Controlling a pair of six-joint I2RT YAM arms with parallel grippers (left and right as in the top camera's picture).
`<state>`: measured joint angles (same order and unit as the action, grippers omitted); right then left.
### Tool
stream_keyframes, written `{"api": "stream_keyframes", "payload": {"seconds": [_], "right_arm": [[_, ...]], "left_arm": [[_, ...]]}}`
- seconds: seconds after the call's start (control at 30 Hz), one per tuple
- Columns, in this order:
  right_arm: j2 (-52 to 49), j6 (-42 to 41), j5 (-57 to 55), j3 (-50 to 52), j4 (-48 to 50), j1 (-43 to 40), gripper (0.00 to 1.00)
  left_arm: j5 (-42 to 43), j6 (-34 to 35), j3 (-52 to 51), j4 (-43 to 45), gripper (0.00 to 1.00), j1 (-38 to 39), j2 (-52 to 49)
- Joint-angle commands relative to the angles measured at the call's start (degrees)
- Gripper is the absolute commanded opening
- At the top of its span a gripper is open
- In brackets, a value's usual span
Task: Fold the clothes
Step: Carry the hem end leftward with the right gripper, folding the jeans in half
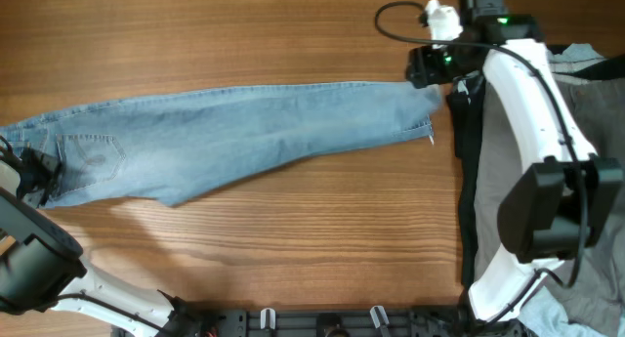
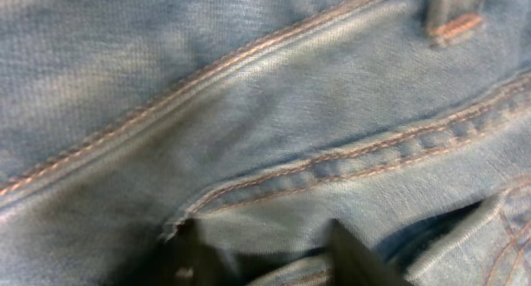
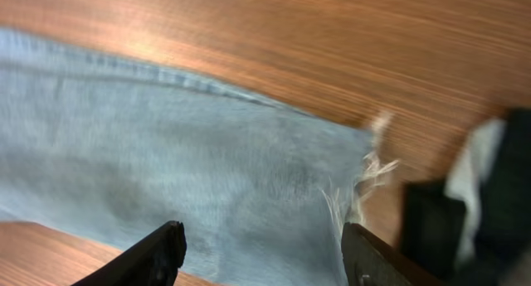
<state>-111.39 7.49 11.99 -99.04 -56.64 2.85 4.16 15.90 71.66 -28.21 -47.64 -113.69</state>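
Observation:
The light-blue jeans (image 1: 244, 132) lie flat across the table, waist and back pocket at the left, frayed leg hem (image 1: 428, 130) at the right. My left gripper (image 1: 29, 171) is at the waist end. In the left wrist view its fingers (image 2: 265, 257) are apart and press into the denim (image 2: 249, 112) by the waistband seam, with a fold of fabric between them. My right gripper (image 1: 435, 68) hovers over the hem end. In the right wrist view it (image 3: 261, 253) is open above the leg (image 3: 166, 153), with the frayed hem (image 3: 369, 174) next to its right finger.
A black garment (image 1: 467, 181) and wide grey trousers (image 1: 496, 161) lie at the right under the right arm. The black garment also shows in the right wrist view (image 3: 498, 195). A black cable (image 1: 391, 24) loops at the back right. Bare wood lies in front of the jeans.

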Motion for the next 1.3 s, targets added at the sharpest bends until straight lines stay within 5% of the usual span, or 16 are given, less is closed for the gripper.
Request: {"api": "stream_keyframes", "payload": {"seconds": [0.0,0.07,0.1,0.13,0.2,0.5,0.57,0.63,0.7,0.83,0.97,1.1,1.2,1.27], "right_arm": [[0.00,-5.03,-1.20,-0.61,-2.05,-5.75,0.70],[-0.96,-4.07,0.74,-0.57,-4.66,-6.82,0.80],[-1.79,-4.07,1.25,-0.24,-5.42,-6.82,0.68],[-2.78,-4.04,3.26,1.51,-4.68,-6.73,0.67],[-4.87,-4.02,6.91,6.05,-0.46,-6.56,0.81],[-7.69,-6.40,12.87,21.62,13.07,-6.23,0.87],[-7.69,-6.88,15.52,25.09,17.73,-5.40,0.82],[-7.69,-8.13,20.04,28.20,23.91,-4.50,0.61],[-7.67,-10.36,21.07,28.87,27.45,-4.20,0.04],[-3.19,-8.52,20.13,21.44,19.23,-6.36,0.04],[9.40,-7.85,2.54,-0.81,2.21,-13.38,0.04],[15.21,-3.21,-4.24,-10.16,1.22,-14.45,0.04],[15.39,-6.62,5.68,-11.15,0.57,-12.52,0.04],[15.26,-12.07,15.58,-11.15,2.95,-1.66,0.04]], "left_arm": [[6.95,-3.80,-0.70,0.17,0.58,-0.81,-1.70],[19.26,-7.21,-0.70,0.87,0.58,-0.81,-0.70],[24.72,-8.50,-0.70,0.90,0.58,-0.81,0.35],[28.96,-8.70,-0.70,0.55,0.58,-0.79,1.75],[34.86,-9.75,-0.70,-1.79,0.56,-0.22,5.73],[31.76,-12.68,-0.70,-14.97,0.57,4.57,29.94],[31.78,-12.70,-0.70,-17.40,0.57,5.88,33.53],[31.78,-12.70,-0.70,-18.88,0.57,7.30,35.41],[31.78,-12.70,-0.70,-19.67,0.57,8.46,36.39],[31.80,-12.70,-0.70,-20.72,0.57,8.96,37.31],[31.80,-12.70,-0.70,-21.20,0.57,8.96,37.31],[31.80,-12.70,-0.70,-21.31,0.57,8.98,37.31],[31.80,-12.70,-0.70,-21.57,0.57,8.96,37.31],[31.80,-12.68,-0.70,-21.59,0.57,8.98,37.31]]}}
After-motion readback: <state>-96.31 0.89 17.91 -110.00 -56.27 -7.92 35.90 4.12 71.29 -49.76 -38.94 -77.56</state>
